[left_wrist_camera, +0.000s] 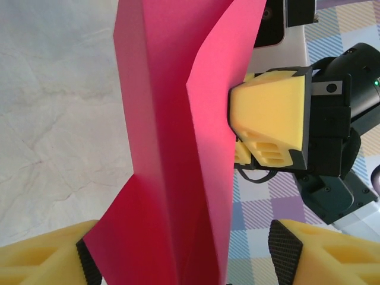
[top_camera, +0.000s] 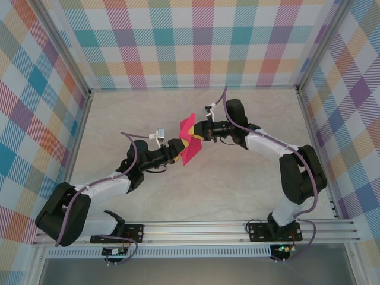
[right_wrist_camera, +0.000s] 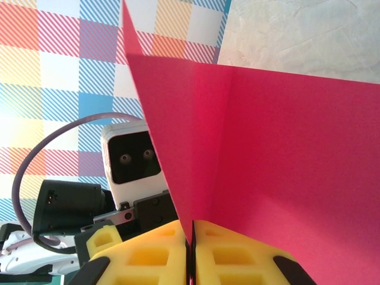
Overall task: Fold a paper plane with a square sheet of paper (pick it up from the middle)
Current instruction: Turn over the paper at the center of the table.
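Nearest, along the near edge: both arm bases on a rail (top_camera: 196,228).

Further in, over the middle of the tabletop (top_camera: 237,190): left tool (top_camera: 180,151), aimed right and away, jaws apart. Straddles the lower part of the paper (top_camera: 190,142). One finger (left_wrist_camera: 47,258) at the sheet's bottom corner, contact not clear enough to tell; other finger (left_wrist_camera: 320,255) clear of the sheet, with open space between.

Just beyond: the paper itself, magenta-pink, creased into several long folded panels. Stands roughly on edge between the two tools, off the tabletop.

Next: right tool (top_camera: 199,133), facing the left tool from the far right. Fingers (right_wrist_camera: 148,255) pressed together, clamped on the paper's edge beside a crease. Grips on the side opposite the left tool.

Farthest: plaid wall (top_camera: 190,41) behind the tabletop.
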Tool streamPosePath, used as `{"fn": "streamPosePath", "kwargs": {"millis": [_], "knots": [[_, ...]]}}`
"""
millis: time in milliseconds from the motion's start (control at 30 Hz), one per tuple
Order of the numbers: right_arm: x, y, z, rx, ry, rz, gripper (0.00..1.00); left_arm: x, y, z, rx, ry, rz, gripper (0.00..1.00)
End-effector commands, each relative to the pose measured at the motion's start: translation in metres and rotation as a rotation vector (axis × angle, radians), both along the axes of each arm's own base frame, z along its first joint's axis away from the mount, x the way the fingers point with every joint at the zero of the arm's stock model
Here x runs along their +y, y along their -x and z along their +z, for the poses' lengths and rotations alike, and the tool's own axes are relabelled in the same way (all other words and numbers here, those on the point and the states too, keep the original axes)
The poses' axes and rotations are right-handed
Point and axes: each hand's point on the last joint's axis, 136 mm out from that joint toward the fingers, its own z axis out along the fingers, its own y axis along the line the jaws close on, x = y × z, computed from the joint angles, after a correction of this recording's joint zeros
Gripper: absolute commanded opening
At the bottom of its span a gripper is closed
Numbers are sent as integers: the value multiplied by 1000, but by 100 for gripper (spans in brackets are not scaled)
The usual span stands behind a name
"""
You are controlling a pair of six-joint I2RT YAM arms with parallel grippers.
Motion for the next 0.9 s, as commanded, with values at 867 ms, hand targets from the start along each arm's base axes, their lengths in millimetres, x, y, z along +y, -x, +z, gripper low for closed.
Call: {"fn": "streamPosePath", "kwargs": {"millis": [867], "knots": [[0,8,-17,43,3,41,12,2,-13,12,-82,53,70,35]]}}
